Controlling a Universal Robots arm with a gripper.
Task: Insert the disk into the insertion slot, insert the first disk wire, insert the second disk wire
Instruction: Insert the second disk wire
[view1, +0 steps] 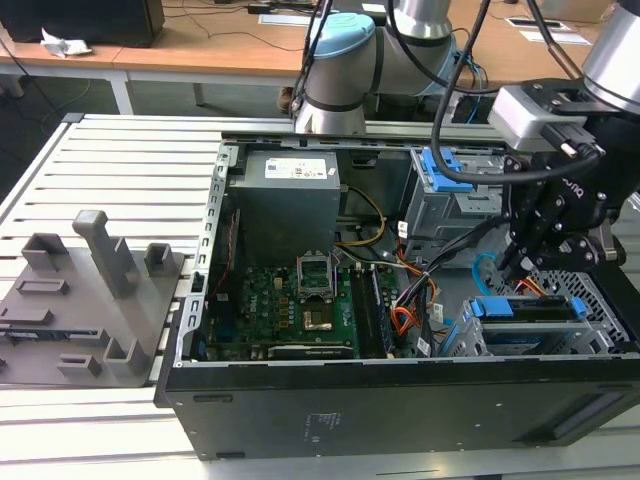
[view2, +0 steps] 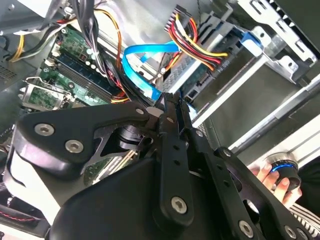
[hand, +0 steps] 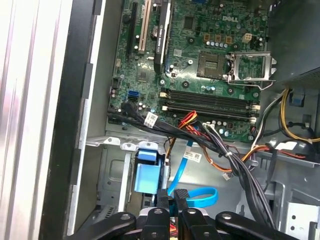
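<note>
Metal case, plastic trim, matt claw.

My claw (view2: 172, 107) is matt black metal; the blue cable (view2: 142, 67) looks smooth, glossy plastic; the bay (view1: 600, 300) is dull grey perforated sheet metal; the table (view1: 110, 150) is ribbed, pale metal.

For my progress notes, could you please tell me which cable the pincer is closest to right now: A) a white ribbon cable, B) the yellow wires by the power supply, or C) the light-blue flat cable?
C: in the second wrist view the pincer sits right at the light-blue flat cable.
</note>
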